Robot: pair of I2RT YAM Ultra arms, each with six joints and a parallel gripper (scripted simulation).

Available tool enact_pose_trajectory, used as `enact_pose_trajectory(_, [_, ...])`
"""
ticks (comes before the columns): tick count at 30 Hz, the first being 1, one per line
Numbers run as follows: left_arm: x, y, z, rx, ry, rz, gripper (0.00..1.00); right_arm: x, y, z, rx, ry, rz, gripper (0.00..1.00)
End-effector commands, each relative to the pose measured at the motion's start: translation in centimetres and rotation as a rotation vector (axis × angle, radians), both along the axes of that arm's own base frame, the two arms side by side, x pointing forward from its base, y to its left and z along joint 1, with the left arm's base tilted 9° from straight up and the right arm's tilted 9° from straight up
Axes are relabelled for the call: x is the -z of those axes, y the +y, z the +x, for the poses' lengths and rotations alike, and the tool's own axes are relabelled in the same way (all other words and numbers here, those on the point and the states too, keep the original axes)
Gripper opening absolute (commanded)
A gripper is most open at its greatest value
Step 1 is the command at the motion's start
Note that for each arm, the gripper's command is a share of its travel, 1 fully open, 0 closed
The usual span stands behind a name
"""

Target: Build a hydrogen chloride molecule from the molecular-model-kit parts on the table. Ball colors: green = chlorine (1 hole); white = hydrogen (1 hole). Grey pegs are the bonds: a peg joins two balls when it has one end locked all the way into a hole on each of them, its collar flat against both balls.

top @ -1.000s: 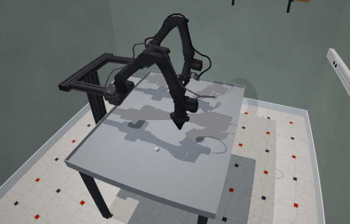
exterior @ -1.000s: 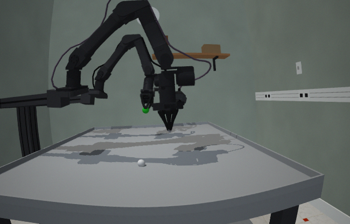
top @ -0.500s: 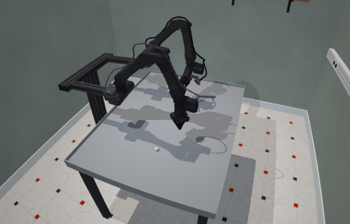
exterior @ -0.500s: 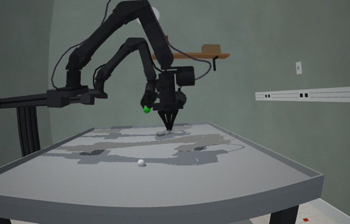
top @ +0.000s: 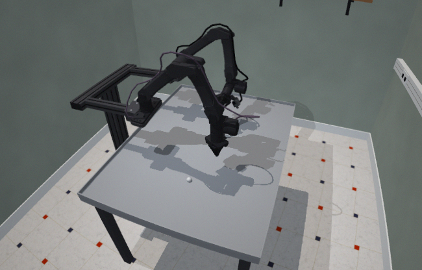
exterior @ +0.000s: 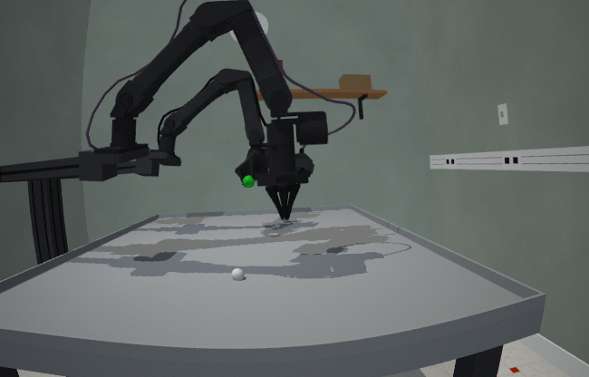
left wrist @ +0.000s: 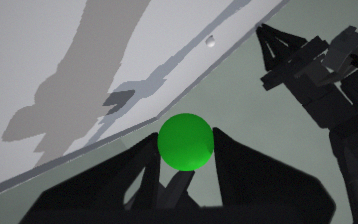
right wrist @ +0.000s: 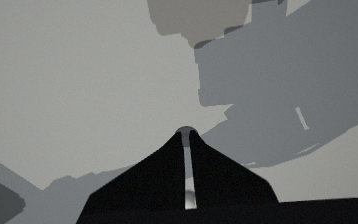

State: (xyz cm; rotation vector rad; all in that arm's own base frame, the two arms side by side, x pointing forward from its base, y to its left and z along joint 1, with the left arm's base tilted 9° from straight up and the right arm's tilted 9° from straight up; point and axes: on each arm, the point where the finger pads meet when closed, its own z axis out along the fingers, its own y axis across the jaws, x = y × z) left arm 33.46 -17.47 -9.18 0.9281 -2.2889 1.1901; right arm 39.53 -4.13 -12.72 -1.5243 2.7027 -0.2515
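A green ball [exterior: 247,180] [left wrist: 185,150] is held between the fingertips of my left gripper [left wrist: 185,138], which is shut on it, raised above the table. The ball's hole does not show clearly. My right gripper [top: 217,154] [exterior: 284,217] [right wrist: 186,139] points straight down above the table and is shut on a grey peg [right wrist: 186,129]; only a little of the peg shows at the fingertips. A white ball [top: 189,179] [exterior: 237,274] [left wrist: 210,41] lies loose on the table, apart from both grippers. Its hole cannot be made out.
The grey table [top: 173,208] [exterior: 222,318] has a low raised rim. The right arm stands nearer the top camera, with the left arm behind it. Both arms are mounted on a dark frame [top: 105,87] at one table edge. Arm shadows cross the table top.
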Motion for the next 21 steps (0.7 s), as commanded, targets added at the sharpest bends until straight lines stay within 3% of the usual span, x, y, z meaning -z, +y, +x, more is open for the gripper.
enact_pose_trajectory(1, [-1.7,-0.9,2.2,-0.094,0.049,-0.129,0.0,-1.4,0.7,0.7,-0.019,-0.031,0.008,0.0])
enact_pose_trajectory(8, [-2.1,-1.0,1.4,-0.185,0.274,-0.269,0.0,-1.4,0.7,0.7,-0.019,-0.031,0.008,0.0])
enact_pose_trajectory(14, [-3.3,-1.2,2.4,-0.207,0.348,-0.354,0.0,-1.4,0.7,0.7,-0.019,-0.031,0.008,0.0])
enact_pose_trajectory(21, [-3.6,-0.6,1.7,-0.257,0.579,-0.477,0.0,-1.4,0.7,0.7,-0.019,-0.031,0.008,0.0])
